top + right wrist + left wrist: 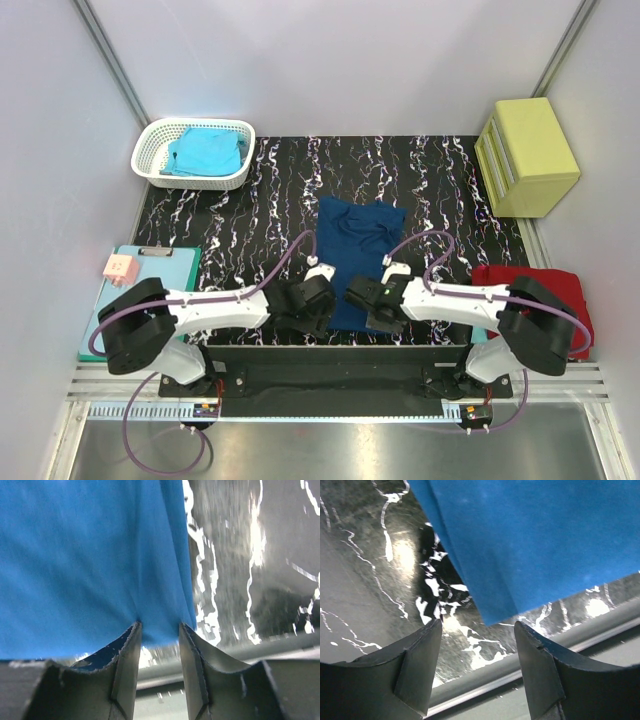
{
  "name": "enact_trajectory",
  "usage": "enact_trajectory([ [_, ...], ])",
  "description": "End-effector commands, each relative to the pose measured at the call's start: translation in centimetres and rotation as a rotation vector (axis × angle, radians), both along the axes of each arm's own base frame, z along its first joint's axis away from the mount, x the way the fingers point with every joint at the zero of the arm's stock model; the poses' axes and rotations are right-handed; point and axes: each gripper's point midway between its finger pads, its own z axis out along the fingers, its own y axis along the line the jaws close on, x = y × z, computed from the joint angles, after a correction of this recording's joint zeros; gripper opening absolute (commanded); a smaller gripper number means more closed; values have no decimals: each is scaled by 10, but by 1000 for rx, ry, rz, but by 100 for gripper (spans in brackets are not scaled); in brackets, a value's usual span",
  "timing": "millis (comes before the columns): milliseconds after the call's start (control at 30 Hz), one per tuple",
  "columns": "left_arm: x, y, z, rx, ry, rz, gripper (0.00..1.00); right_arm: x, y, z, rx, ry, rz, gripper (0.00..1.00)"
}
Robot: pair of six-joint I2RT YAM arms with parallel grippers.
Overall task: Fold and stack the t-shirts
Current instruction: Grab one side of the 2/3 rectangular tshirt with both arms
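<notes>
A navy blue t-shirt (358, 245) lies folded into a long strip down the middle of the black marbled table (230, 220). My left gripper (305, 300) stands open by its near left corner. In the left wrist view the cloth corner (535, 540) lies just beyond the gripper (477, 625), with nothing between the fingers. My right gripper (365, 298) is at the near right corner. Its jaws stand apart (160, 626) with their tips against the puckered near hem of the shirt (80, 555). A turquoise t-shirt (205, 150) lies in a basket. A red t-shirt (540, 285) lies at the right.
The white basket (150, 150) stands at the back left. A yellow drawer box (527, 155) is at the back right. A teal clipboard (170, 265) with a pink item (121, 267) lies at the left edge. The table's metal front rail (330, 352) runs just on the near side of both grippers.
</notes>
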Motion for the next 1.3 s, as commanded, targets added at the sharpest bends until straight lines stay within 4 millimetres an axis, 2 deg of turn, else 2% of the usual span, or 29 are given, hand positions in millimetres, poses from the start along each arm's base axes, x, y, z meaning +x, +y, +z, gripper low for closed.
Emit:
enact_trajectory([
  [0,-2,-17,21,-104,-38,-6,64,-14,-10,19,-13,-40,-33,43],
  [167,-3,-21,24,-108,-52,-15,64,-27,-21,17,-47,-23,-43,43],
  [333,-1,-24,17,-91,-47,-17,64,-34,-24,11,-56,-17,-53,43],
  [533,2,-38,13,-97,-47,-43,64,-26,-25,7,-104,-43,-72,43],
  [733,11,-46,24,-109,-81,-48,64,-15,-13,6,-133,-58,-44,44],
  [833,13,-45,27,-107,-92,-41,64,-15,-14,7,-133,-67,-42,43],
  [1167,16,-38,46,-128,-127,-10,65,-8,-25,49,-111,-144,-74,43],
  [1267,17,-37,50,-131,-138,-10,65,-6,-27,56,-100,-162,-78,44],
])
